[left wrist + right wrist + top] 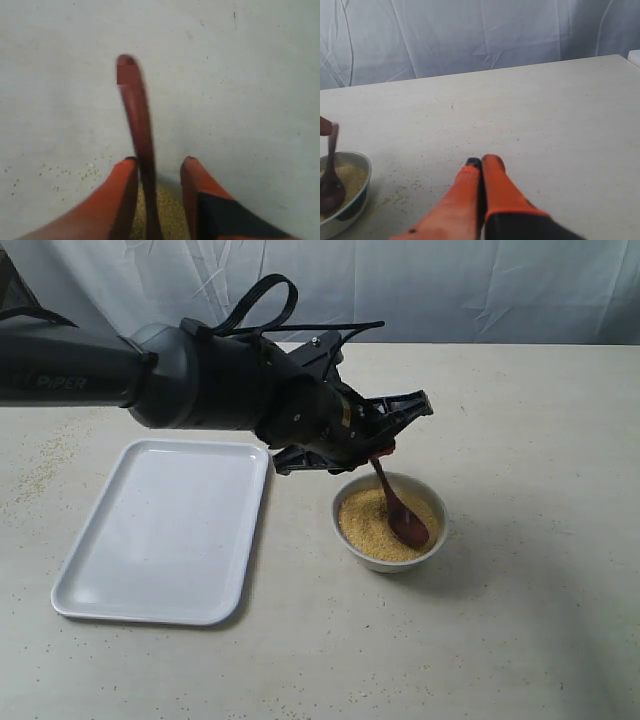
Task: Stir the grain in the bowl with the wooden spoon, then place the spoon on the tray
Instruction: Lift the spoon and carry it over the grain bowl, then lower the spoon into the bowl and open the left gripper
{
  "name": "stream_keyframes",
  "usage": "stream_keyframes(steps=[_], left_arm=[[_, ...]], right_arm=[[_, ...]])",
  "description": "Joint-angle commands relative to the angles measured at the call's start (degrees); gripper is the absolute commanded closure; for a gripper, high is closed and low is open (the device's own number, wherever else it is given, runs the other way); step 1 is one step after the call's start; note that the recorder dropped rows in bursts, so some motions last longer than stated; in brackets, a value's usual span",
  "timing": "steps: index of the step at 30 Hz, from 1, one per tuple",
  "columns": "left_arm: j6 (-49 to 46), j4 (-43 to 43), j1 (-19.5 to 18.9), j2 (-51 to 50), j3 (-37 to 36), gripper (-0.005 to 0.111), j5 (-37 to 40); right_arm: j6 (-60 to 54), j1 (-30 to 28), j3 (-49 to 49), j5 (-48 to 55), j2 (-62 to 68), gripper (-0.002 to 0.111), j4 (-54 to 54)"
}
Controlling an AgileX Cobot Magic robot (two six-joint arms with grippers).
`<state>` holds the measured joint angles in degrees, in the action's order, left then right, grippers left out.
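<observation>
The white bowl (390,553) stands right of the tray, filled with yellow grain (365,523). The dark wooden spoon (400,512) leans steeply in it, head in the grain (351,176), handle up toward the back. My left gripper (380,452) is over the bowl's far rim with its orange fingers on either side of the handle (136,107). The handle lies against one finger (120,182), and a gap shows to the other. My right gripper (481,161) is shut and empty, well above the table, right of the bowl (355,197). The spoon (330,187) shows there too.
The white tray (165,530) lies flat on the left of the table with nothing on it. The left arm reaches from the left above the tray's far corner. Stray grains dot the tabletop around the bowl. A white cloth hangs behind the table.
</observation>
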<state>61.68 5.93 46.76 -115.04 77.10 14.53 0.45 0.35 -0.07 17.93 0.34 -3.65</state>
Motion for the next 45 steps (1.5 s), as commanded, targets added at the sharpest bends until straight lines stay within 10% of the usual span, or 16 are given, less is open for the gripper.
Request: stream_keyframes(steps=[1, 10, 17, 22, 31, 45], left_arm=[[0.20, 2.49, 0.14, 0.23, 0.01, 0.060, 0.17], [-12.17, 10.48, 0.14, 6.79, 0.01, 0.059, 6.06], [-32.74, 17.33, 0.14, 12.94, 0.90, 0.106, -0.88], [-43.58, 17.40, 0.14, 7.31, 7.67, 0.107, 6.81], [-76.73, -6.93, 0.14, -11.53, 30.39, 0.107, 27.21], [-71.79, -1.54, 0.14, -20.60, 38.00, 0.107, 40.39]], right_arm=[[-0.45, -0.35, 0.07, -0.48, -0.34, 0.108, 0.22], [-0.45, -0.35, 0.07, -0.48, -0.34, 0.108, 0.22], [-0.45, -0.35, 0.07, -0.48, -0.34, 0.108, 0.22], [-0.45, -0.35, 0.07, -0.48, -0.34, 0.108, 0.22], [-0.45, -0.35, 0.07, -0.48, -0.34, 0.108, 0.22], [-0.45, -0.35, 0.07, -0.48, -0.34, 0.108, 0.22]])
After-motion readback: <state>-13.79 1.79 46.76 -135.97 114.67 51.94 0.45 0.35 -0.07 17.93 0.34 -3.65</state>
